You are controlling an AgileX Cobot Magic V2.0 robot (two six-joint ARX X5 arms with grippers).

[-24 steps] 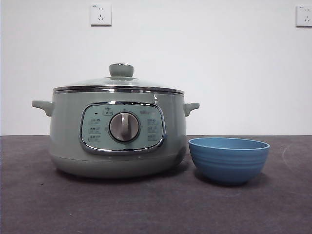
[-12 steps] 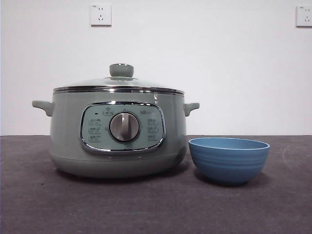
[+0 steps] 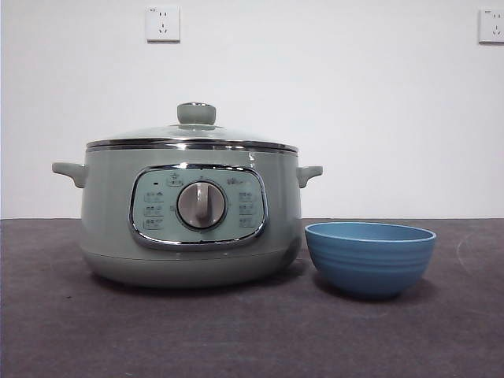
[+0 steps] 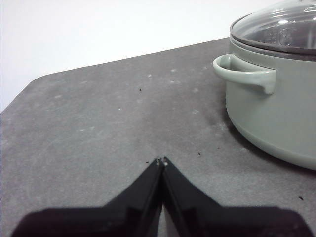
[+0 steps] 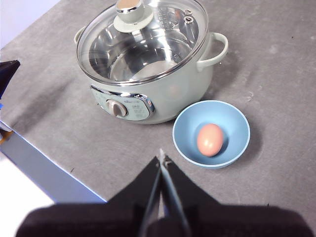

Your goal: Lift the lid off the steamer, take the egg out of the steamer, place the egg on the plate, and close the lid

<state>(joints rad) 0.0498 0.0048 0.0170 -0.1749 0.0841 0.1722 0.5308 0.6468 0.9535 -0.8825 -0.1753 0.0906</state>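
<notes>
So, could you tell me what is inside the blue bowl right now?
In the right wrist view, one brown egg lies inside the blue bowl, with nothing else showing. From the front, the bowl's wall hides its inside.

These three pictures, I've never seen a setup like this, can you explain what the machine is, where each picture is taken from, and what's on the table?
It is a robot with two arms at a table, each ending in a two-jaw gripper. One picture comes from a low camera at the table's front; no arm shows there. The other two come from cameras on the wrists. The left gripper and the right gripper are both shut and hold nothing. On the dark grey table stands a pale green steamer with its glass lid on. Beside it sits a small blue plate, really a bowl. The right wrist picture, looking down from above, shows an egg lying in that bowl.
</notes>
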